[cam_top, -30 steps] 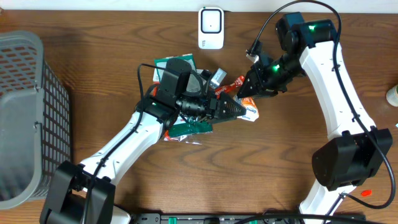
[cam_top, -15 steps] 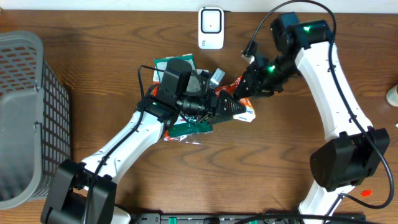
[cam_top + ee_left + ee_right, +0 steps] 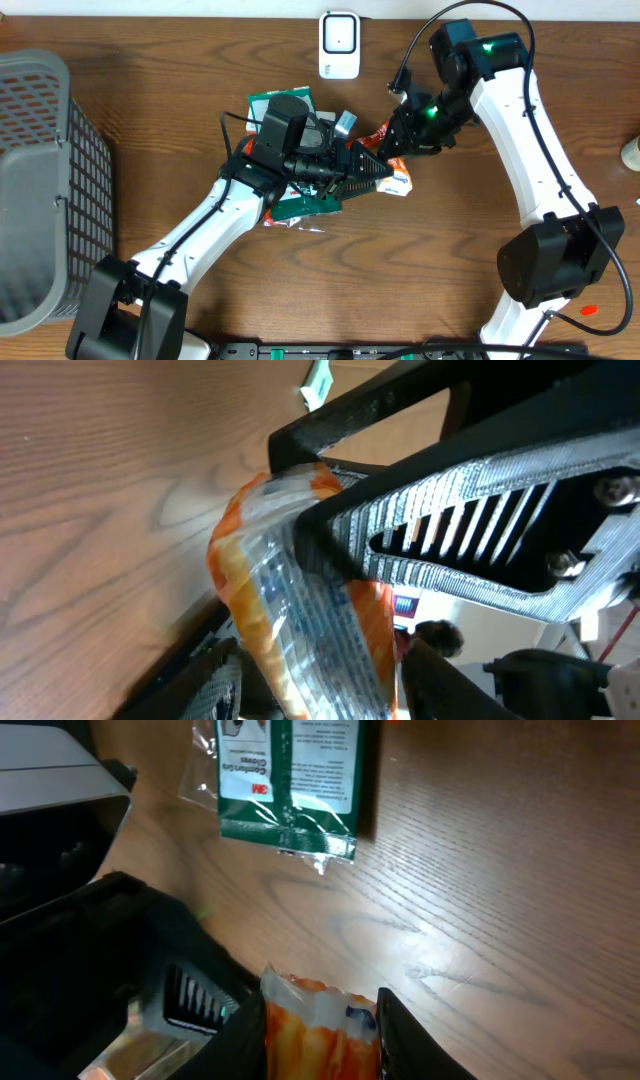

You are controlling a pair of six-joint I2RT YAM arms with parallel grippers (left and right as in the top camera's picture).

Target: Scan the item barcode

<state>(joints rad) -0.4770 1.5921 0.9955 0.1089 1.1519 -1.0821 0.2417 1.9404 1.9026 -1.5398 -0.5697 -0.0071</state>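
Just changed: your left gripper (image 3: 383, 172) has narrowed its claw over the last second. The right arm has drawn slightly to the left, but the two claws sit about as close together as before.
Orange packet (image 3: 398, 181): this is the item to scan. It sits just right of the table's centre, between the two grippers.
Right gripper (image 3: 393, 148): its claw is clamped on one end of the orange packet. Its wrist view shows the crinkled film pinched between both fingers.
Left gripper, claw: it is partly closed around the packet's other end. Its wrist view shows the film lying between the fingers, but you cannot tell whether they are pinching it yet.
Scanner (image 3: 339, 44): a white unit at the far edge, left of the right gripper and well apart from the packet.
Green packet (image 3: 305, 205): it lies flat under the left arm, near side.
Basket (image 3: 60, 200): grey, at the left edge, well apart from the work.
Meaning for the task: this looks like a handover, or a two-handed hold, still forming. The scan is not yet done, and no barcode is readable in any view.
Risk: the film looks slippery and crumples easily, so a half-made grip could let it slip.
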